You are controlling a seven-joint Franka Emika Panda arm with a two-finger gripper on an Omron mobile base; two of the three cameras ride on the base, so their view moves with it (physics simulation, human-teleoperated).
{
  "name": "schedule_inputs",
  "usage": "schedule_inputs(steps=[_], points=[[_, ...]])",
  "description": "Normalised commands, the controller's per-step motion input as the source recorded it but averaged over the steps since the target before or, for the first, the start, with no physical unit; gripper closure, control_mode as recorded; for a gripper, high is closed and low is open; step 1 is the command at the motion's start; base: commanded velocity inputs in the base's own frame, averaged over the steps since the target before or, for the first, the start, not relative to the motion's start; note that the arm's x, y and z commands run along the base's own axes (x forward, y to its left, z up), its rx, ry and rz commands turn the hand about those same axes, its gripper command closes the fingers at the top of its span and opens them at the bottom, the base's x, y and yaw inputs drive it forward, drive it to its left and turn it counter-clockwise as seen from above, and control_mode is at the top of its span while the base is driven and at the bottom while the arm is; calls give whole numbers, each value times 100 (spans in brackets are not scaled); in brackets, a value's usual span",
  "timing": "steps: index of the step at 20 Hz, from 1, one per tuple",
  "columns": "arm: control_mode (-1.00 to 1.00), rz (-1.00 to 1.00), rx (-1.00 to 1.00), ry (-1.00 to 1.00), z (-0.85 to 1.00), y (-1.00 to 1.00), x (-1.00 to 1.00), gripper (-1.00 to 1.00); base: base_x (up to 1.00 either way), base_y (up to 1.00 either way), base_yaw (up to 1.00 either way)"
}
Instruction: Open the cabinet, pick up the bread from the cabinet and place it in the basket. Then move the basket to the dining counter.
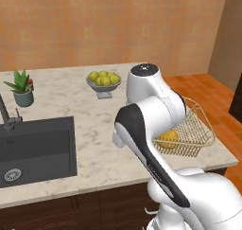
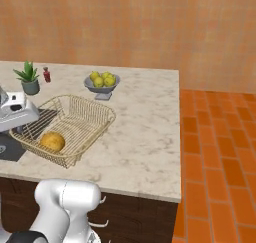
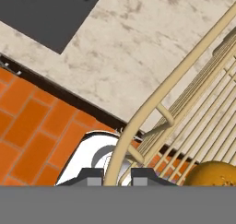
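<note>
With my hand closed on the rim of the basket, which carries the bread and hangs above the beige bench near its front edge, right of the sink, I judge carrying and release remain.

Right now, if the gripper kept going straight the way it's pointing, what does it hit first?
The gripper is shut on the basket rim, so that wire is already between the fingers. Past it, the line seems to run across the rim toward the beige dining counter, probably first contact. Depth is unclear.
</note>
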Motion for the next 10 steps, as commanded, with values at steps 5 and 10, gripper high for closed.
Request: schedule_inputs(steps=[5, 10], points=[[-100, -5, -3, 3, -33, -1, 100, 100, 0, 0, 0], [-100, -19, -17, 10, -78, -10, 94, 100, 0, 0, 0]])
